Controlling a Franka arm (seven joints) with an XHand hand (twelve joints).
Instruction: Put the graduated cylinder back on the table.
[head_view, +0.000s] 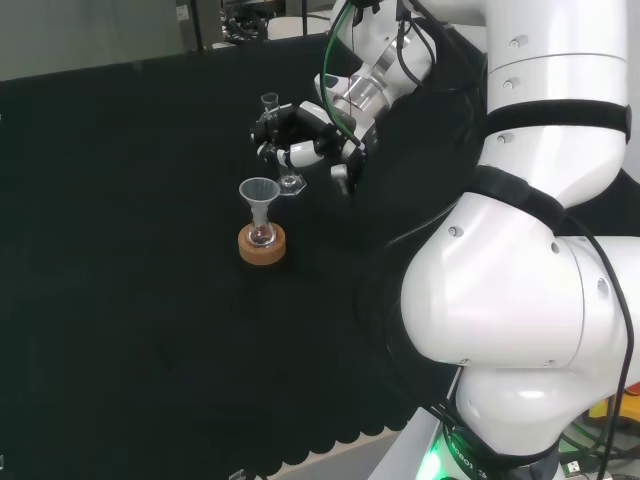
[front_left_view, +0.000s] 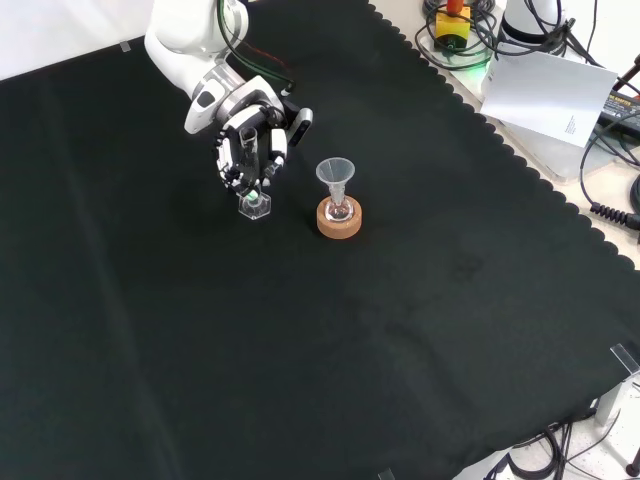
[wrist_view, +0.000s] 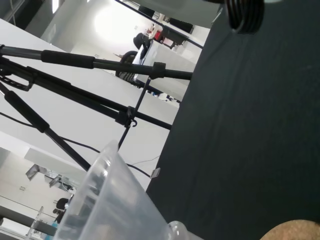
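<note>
Cloth (front_left_view: 420, 330): black, covers the bench; its scalloped edge shows at the right of the front view and at the bottom of the head view.
Arm (head_view: 520, 290): white links stand at the right of the head view; in the front view it comes in from the top left.
Hand (front_left_view: 248, 150): black and white, with its fingers curled round the graduated cylinder. In the head view it sits left of the arm's links, fingers wrapped about the cylinder's middle.
Graduated cylinder (head_view: 271, 105): clear, upright in the hand's grasp. Its rim shows above the fingers in the head view, and its flat angular foot shows below them. In the front view the foot sits at cloth level just under the fingertips; whether it touches the cloth I cannot tell.
Cork ring (front_left_view: 339, 218): a round tan stand on the cloth, near the cylinder's foot but apart from it, to the right of it in the front view and nearer the camera in the head view.
Flask (front_left_view: 340, 209): small and clear, seated in the cork ring; something dark reddish shows at its bottom in the head view.
Funnel (front_left_view: 336, 172): 1 clear funnel, its stem down in the flask's neck and its wide mouth up. In the wrist view its cone looms close, with a bit of the cork beside it.
</note>
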